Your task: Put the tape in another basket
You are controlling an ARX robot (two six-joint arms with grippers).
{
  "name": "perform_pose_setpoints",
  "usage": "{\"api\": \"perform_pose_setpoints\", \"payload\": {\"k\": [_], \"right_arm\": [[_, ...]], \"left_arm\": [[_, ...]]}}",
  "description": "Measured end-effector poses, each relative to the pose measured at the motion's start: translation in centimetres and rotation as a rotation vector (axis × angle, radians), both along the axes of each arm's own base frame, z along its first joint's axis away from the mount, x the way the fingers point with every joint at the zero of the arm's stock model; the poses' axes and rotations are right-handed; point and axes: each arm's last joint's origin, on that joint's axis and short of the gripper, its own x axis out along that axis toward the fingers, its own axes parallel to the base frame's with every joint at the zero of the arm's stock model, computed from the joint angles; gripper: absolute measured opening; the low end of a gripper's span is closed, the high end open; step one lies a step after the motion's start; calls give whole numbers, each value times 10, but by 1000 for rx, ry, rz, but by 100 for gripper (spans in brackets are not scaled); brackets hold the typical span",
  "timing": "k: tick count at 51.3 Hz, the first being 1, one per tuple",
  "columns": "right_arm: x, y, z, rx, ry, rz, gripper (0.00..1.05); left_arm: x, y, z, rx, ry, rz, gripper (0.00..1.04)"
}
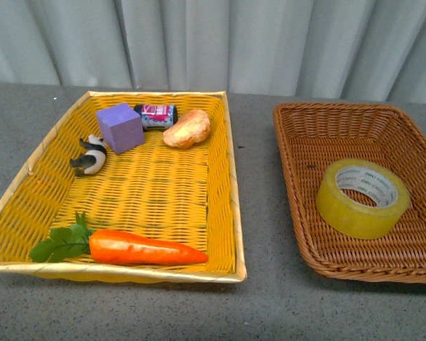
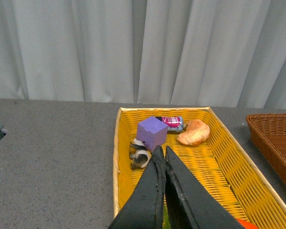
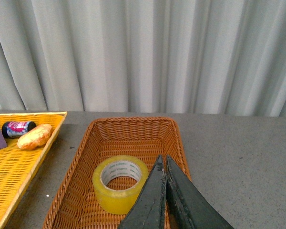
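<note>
Tape (image 1: pixel 362 198) lies flat in the brown basket (image 1: pixel 298 153), right of frame, beside the yellow basket (image 1: pixel 231 170). Both grippers, left (image 2: pixel 161 151) and right (image 3: pixel 162 161), apparently have fingers closed, empty.

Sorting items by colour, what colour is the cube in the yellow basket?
Purple; the cube shows best in the front view.

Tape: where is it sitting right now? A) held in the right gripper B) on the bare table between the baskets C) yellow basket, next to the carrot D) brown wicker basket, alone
D: the tape lies inside the brown wicker basket, with nothing else visible in it; the right gripper is shut and holds nothing.
</note>
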Motion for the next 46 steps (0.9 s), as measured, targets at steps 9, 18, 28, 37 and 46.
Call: {"api": "perform_pose_setpoints", "payload": {"k": [9, 18, 28, 37, 46], "right_arm": [[0, 0, 0, 0, 2, 0, 1], [0, 0, 0, 0, 0, 0, 1], [0, 0, 0, 0, 0, 0, 1], [0, 0, 0, -1, 0, 0, 39], [0, 0, 0, -1, 0, 0, 73]], "left_arm": [[-3, 0, -1, 0, 3, 0, 4], [-14, 0, -3, 0, 8, 0, 4], [-14, 0, -3, 0, 8, 0, 21], [-14, 0, -3, 0, 9, 0, 63], [-14, 0, -4, 0, 9, 0, 97]]}}
